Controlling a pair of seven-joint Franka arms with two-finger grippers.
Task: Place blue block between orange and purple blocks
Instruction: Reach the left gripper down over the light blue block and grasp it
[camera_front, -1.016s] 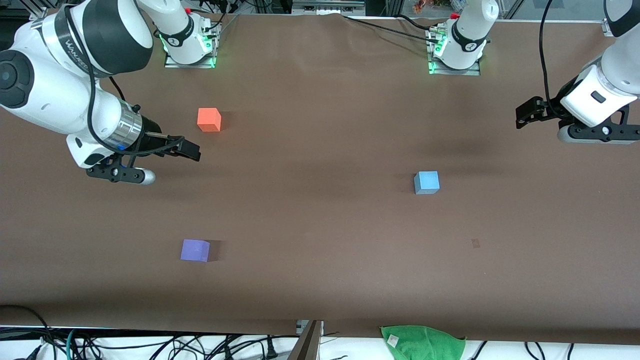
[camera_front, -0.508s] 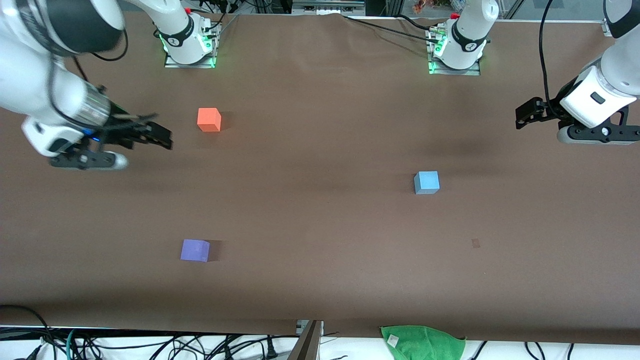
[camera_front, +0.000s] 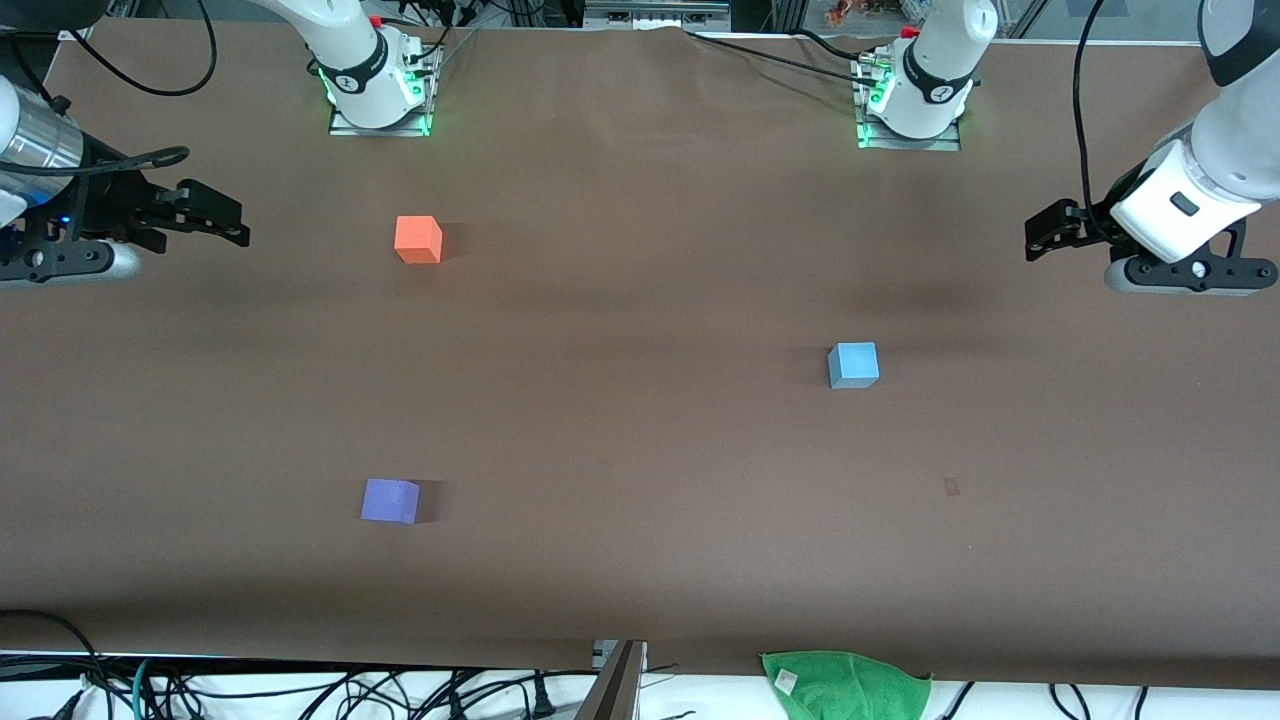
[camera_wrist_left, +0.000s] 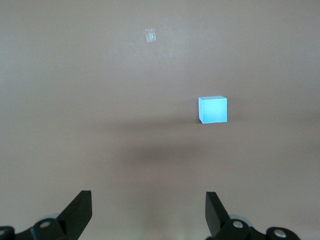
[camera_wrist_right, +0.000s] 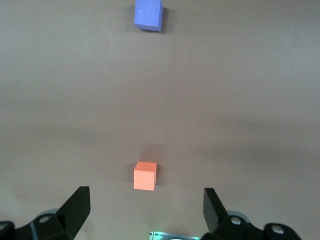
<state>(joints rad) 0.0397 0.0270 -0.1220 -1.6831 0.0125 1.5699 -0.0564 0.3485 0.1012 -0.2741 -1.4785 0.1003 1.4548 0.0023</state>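
we start lowest in the front frame, where a green cloth (camera_front: 848, 686) hangs at the bottom edge, off the brown surface (camera_front: 640, 560). above it, in the lower part of the frame toward the right arm's end, sits the purple block (camera_front: 390, 501). the blue block (camera_front: 853, 365) rests mid-frame toward the left arm's end, well apart from both other cubes and untouched. the orange block (camera_front: 418, 240) sits in the upper part of the frame, nearly in line with the purple one.

our left gripper (camera_front: 1040, 232) hangs at the frame's upper right edge, spread wide with nothing in it; its wrist view shows the blue block (camera_wrist_left: 213, 109) off centre ahead. our right gripper (camera_front: 222, 215) hovers at the upper left edge, also wide and empty.

we judge the pick is not yet begun. risks from here: a descent that is not centred could nudge the cube aside instead of straddling it; a skewed grasp on the faces could let it twist. the carry is long, so a loose hold could drop it. at the gap, a poor release could knock the orange or purple cube, or leave blue out of line.
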